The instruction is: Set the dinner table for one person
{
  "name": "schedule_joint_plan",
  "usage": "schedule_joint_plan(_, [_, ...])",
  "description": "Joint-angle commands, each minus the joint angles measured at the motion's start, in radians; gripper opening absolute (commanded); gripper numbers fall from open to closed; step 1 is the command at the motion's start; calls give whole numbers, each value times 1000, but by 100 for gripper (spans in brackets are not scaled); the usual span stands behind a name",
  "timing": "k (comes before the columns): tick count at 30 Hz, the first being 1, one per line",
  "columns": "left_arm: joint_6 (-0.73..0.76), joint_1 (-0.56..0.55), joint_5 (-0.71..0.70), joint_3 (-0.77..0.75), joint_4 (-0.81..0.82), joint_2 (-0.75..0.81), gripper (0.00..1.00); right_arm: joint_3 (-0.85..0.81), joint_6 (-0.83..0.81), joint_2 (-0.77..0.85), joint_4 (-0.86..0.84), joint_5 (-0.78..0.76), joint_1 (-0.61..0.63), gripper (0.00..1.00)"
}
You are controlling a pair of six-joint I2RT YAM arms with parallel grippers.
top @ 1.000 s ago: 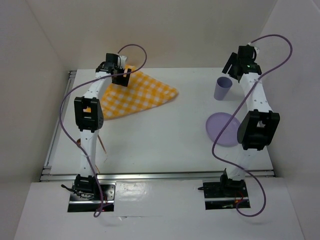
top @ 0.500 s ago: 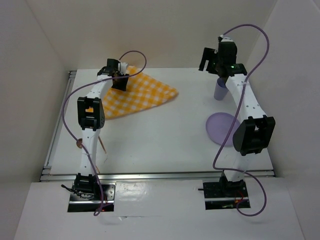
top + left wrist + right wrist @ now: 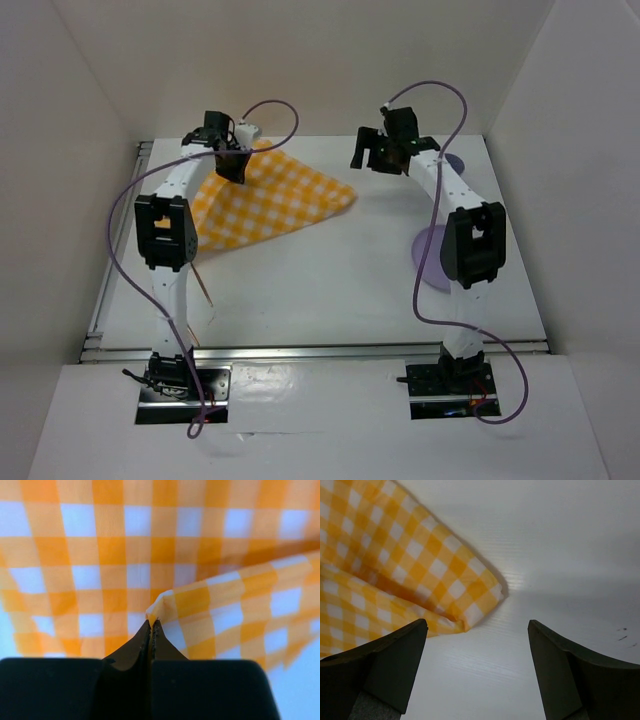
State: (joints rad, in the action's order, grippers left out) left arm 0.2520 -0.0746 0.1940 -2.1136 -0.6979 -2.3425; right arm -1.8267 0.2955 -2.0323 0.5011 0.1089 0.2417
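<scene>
Top external view, from the left: the left gripper [image 3: 232, 165] reaches to the far left of the dinner table [image 3: 320, 300], its jaws pressed together on a raised fold of the one yellow-and-white checked cloth [image 3: 275, 200]. It probably pinches there to drag or spread the cloth as a placemat. Two thin wooden-looking utensils lie beside that arm. Past the cloth's right corner, the right gripper [image 3: 366, 158] hovers with jaws spread wide and holds nothing, likely placed to catch that corner. Further right, one purple plate [image 3: 428, 250] and one purple cup [image 3: 452, 161] sit half hidden behind the right arm, apparently parked clear of the cloth until it lies flat.
</scene>
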Motion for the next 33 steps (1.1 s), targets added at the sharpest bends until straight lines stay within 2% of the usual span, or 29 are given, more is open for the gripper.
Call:
schedule_joint_plan(1, [150, -11, 119, 38, -61, 213, 0, 1, 54, 5, -22, 34, 16, 89])
schedule_joint_plan(6, [282, -39, 222, 79, -205, 293, 3, 66, 73, -22, 2, 54, 36, 89])
schedule_joint_plan(9, [312, -50, 240, 109, -309, 316, 0, 138, 82, -42, -22, 86, 36, 91])
schedule_joint_plan(14, [346, -82, 289, 109, -428, 360, 0, 175, 103, -77, -55, 161, 36, 91])
schedule_joint_plan(18, [366, -125, 289, 109, -428, 434, 0, 195, 148, -114, -108, 209, 45, 91])
schedule_joint_plan(21, [375, -143, 331, 109, -428, 497, 0, 164, 157, -172, -78, 180, 65, 91])
schedule_joint_plan(25, [375, -143, 351, 182, -407, 548, 0, 153, 226, -212, -76, 189, 65, 91])
schedule_joint_plan(30, [375, -152, 341, 193, -428, 580, 0, 162, 309, -252, -144, 256, 65, 76])
schedule_joint_plan(33, [366, -152, 352, 184, -405, 614, 0, 153, 359, -276, -156, 242, 65, 46])
